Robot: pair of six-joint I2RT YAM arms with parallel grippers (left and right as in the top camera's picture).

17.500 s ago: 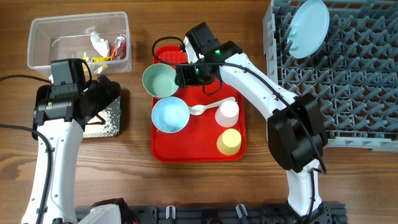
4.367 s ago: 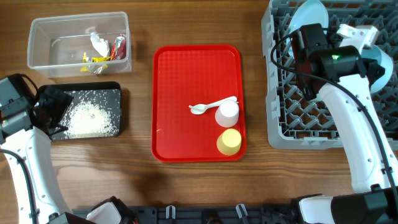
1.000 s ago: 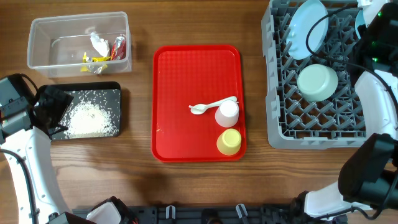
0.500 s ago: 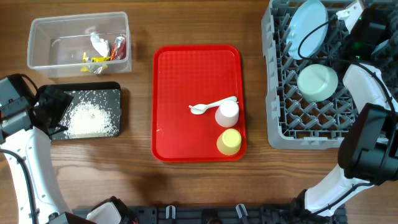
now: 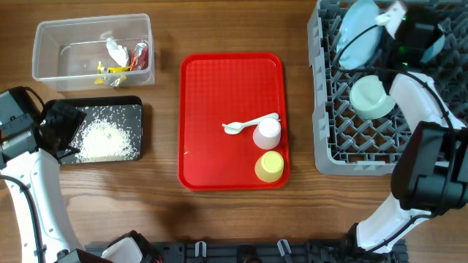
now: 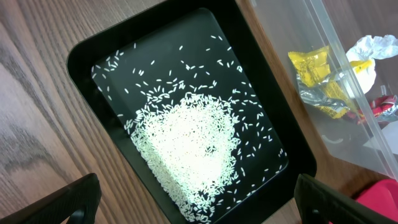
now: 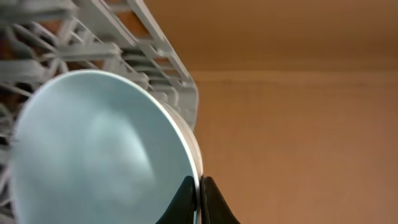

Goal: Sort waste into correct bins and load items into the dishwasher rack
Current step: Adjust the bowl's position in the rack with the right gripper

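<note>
Right gripper (image 5: 390, 14) over rack's (image 5: 329, 139) far side, at blue bowl's rim; mint bowl (image 5: 369, 95) in rack just nearer. Left of rack: red tray (image 5: 219, 95) holding spoon (image 5: 248, 124), white cup (image 5: 268, 134), yellow cup (image 5: 269, 166); farther left, left gripper (image 5: 72, 131) over black bin (image 5: 137, 109).
Left wrist: fingers (image 6: 74, 199) spread wide above rice (image 6: 186, 143) in bin; tub (image 6: 298, 31) alongside with wrappers (image 6: 317, 71), tissue (image 6: 370, 50).
Right wrist: fingertips (image 7: 185, 198) pinched shut on blue bowl's rim, rack behind.

A robot lab bench staged as a canteen dish station: brown wooden table (image 5: 161, 212), flat red plastic serving tray (image 5: 219, 102), large grey pegged plastic dishwasher rack (image 5: 319, 88) to its right
</note>
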